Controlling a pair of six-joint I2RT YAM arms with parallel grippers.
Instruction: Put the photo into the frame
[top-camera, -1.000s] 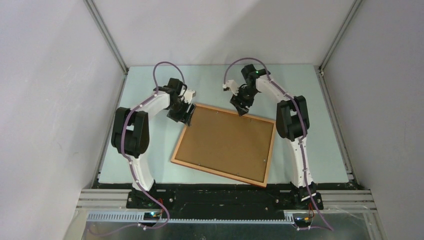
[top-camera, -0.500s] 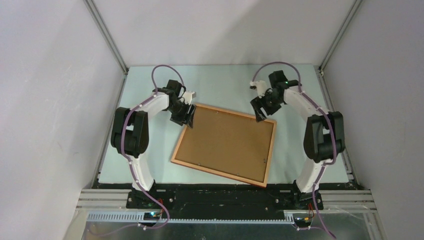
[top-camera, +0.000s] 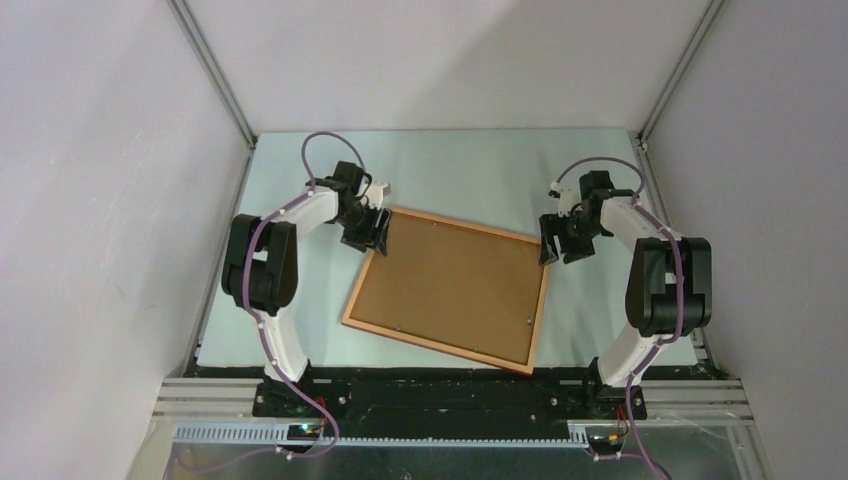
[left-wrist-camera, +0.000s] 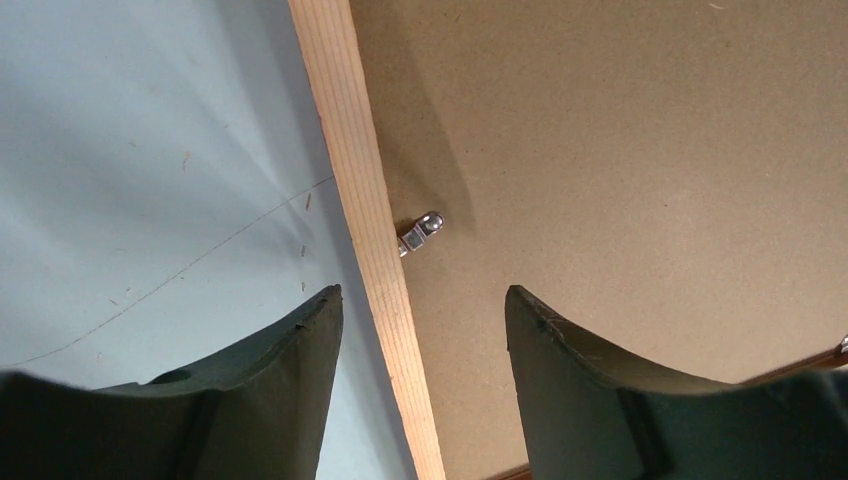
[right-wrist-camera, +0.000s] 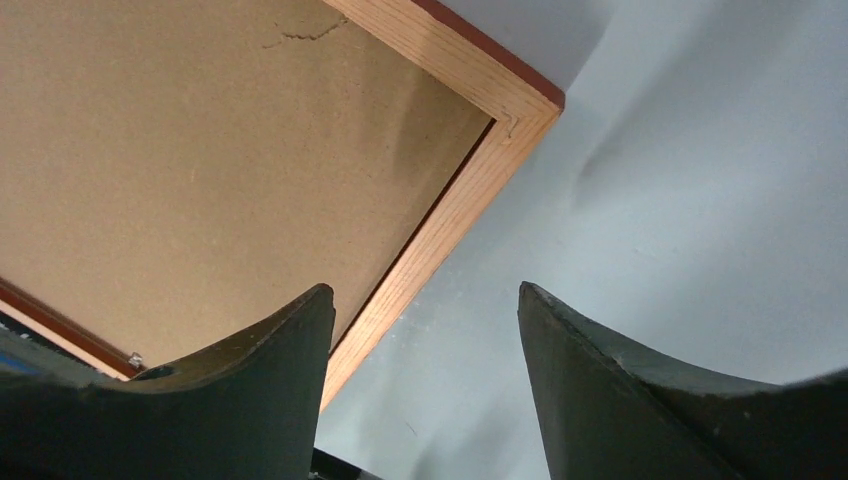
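The frame (top-camera: 436, 348) lies face down and skewed on the table, with a brown backing board (top-camera: 450, 285) filling it. The photo is hidden. My left gripper (top-camera: 372, 232) hovers at the frame's far-left corner. In the left wrist view it (left-wrist-camera: 422, 291) is open, its fingers straddling the pale wooden rail (left-wrist-camera: 365, 200) beside a small metal clip (left-wrist-camera: 420, 232). My right gripper (top-camera: 555, 250) is at the far-right corner. In the right wrist view it (right-wrist-camera: 423, 288) is open, one finger over the board (right-wrist-camera: 200, 170), the other over bare table, the rail (right-wrist-camera: 450, 215) between them.
The pale blue-grey table (top-camera: 470, 170) is walled at the back and both sides by grey panels with metal posts (top-camera: 215, 75). Both arm bases stand at the near edge (top-camera: 440, 400).
My right arm has swung to the right along the frame's far rail, from near its middle to the far-right corner. The left gripper has stayed at the far-left corner.
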